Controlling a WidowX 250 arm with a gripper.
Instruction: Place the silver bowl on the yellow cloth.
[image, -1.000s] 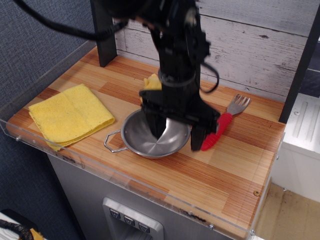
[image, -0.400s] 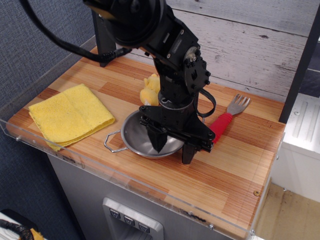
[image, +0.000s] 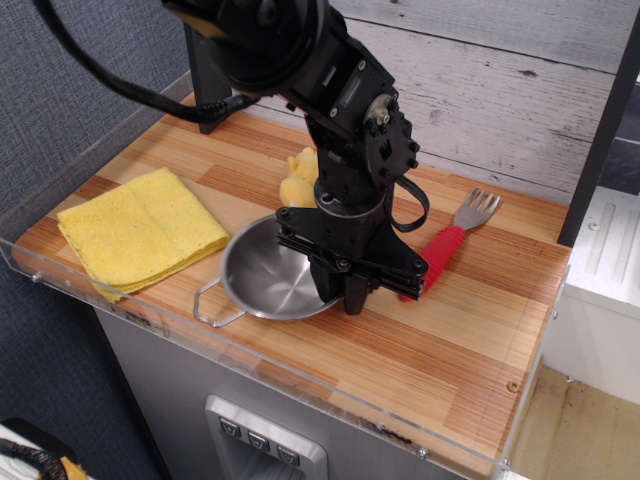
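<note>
The silver bowl (image: 265, 278) is a shiny round steel bowl with a thin wire loop handle at its front left. It sits near the front edge of the wooden counter, right of the yellow cloth (image: 140, 228), a folded flat towel at the left end. A small gap of bare wood lies between bowl and cloth. My black gripper (image: 340, 290) points down at the bowl's right rim, with its fingers closed on the rim. The bowl's right side looks slightly raised.
A small yellow plush toy (image: 300, 180) sits behind the bowl, partly hidden by my arm. A fork with a red handle (image: 445, 245) lies to the right. A clear acrylic rim (image: 300, 375) borders the counter's front and left. A dark post (image: 205, 95) stands at the back left.
The gripper's fingers have closed from straddling the bowl's right rim to gripping it. The bowl has shifted left and toward the front edge, closer to the cloth.
</note>
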